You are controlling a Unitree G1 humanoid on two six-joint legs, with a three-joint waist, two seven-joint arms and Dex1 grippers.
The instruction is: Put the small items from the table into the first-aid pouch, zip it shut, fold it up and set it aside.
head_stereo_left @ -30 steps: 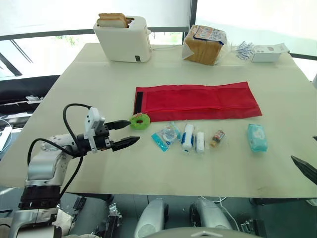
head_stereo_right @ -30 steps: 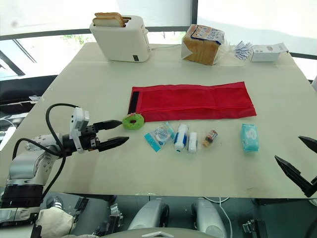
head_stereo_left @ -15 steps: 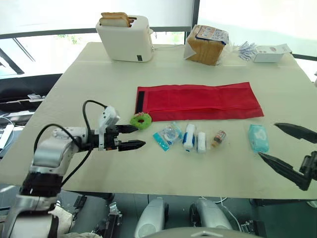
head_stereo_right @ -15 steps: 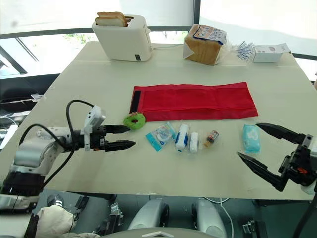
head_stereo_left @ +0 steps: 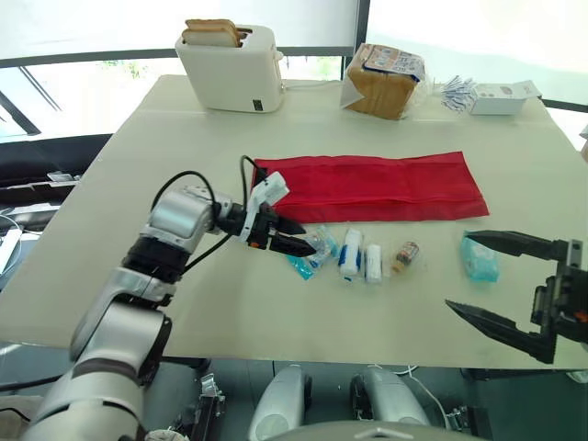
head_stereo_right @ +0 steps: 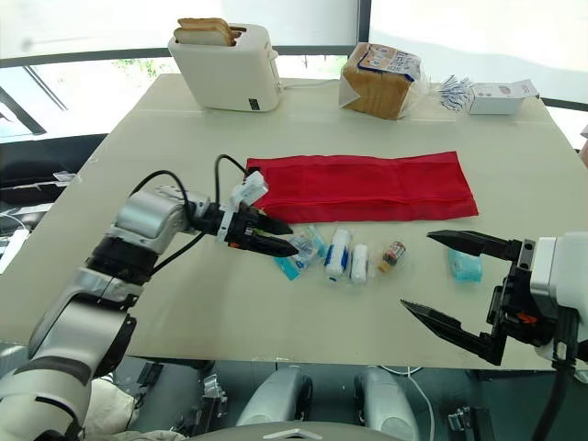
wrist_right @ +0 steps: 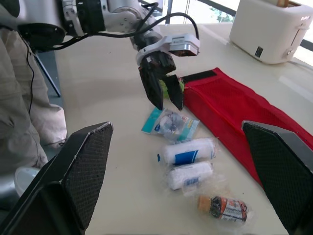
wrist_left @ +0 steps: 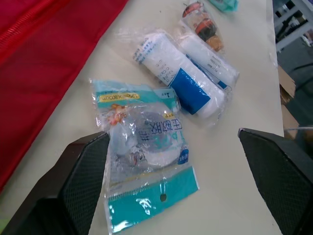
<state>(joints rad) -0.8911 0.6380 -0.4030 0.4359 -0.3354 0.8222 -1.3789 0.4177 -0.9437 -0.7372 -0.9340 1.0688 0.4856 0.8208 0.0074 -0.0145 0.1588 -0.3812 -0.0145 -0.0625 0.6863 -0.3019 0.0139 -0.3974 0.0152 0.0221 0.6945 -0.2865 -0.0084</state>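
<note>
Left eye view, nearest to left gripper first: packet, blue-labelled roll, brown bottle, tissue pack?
1. Clear teal-edged packet, at left gripper's tips.
2. White blue-labelled gauze roll, next right.
3. Small brown bottle, further right.
4. Light-blue tissue pack, far right.

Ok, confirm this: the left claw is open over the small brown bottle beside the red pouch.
Not the small brown bottle: the left claw is open over the clear teal-edged packet beside the red pouch, as the left wrist view shows.

Red pouch [head_stereo_left: 367, 186]; white toaster [head_stereo_left: 230, 60]; clear packet [wrist_left: 146, 161], teal edges.
</note>
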